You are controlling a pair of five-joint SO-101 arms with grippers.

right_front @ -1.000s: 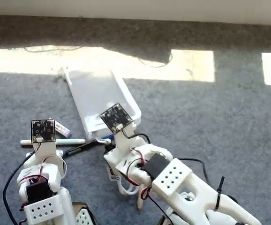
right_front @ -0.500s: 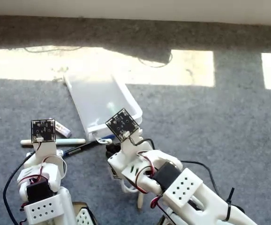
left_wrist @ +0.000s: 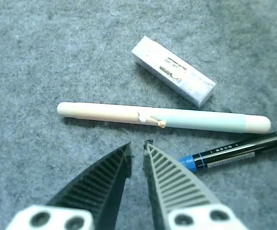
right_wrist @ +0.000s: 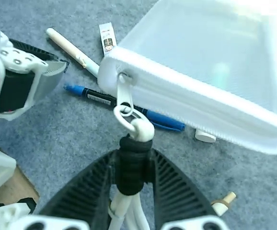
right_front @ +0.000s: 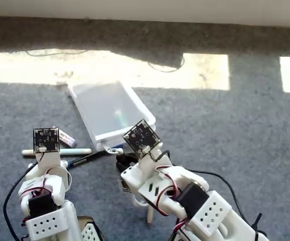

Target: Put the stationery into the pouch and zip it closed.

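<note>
On the grey carpet (right_front: 245, 130) job's barely begun: pouch (right_front: 110, 108) has its near end lifted, w/ a faint greenish shape inside. White/pale-blue pen (left_wrist: 162, 118), blue-black pen (left_wrist: 234, 151) & small box (left_wrist: 173, 71) lie outside, near its zip end. Right pincer (right_wrist: 133, 165) is clenched on the zip's pull cord (right_wrist: 139, 128). Left pincer (left_wrist: 136, 151) hangs over the pens, jaws a slit apart, holding nothing. To do: load all three, then zip. Blue-black pen sits tight against pouch edge, so prob. an awkward pick.
</note>
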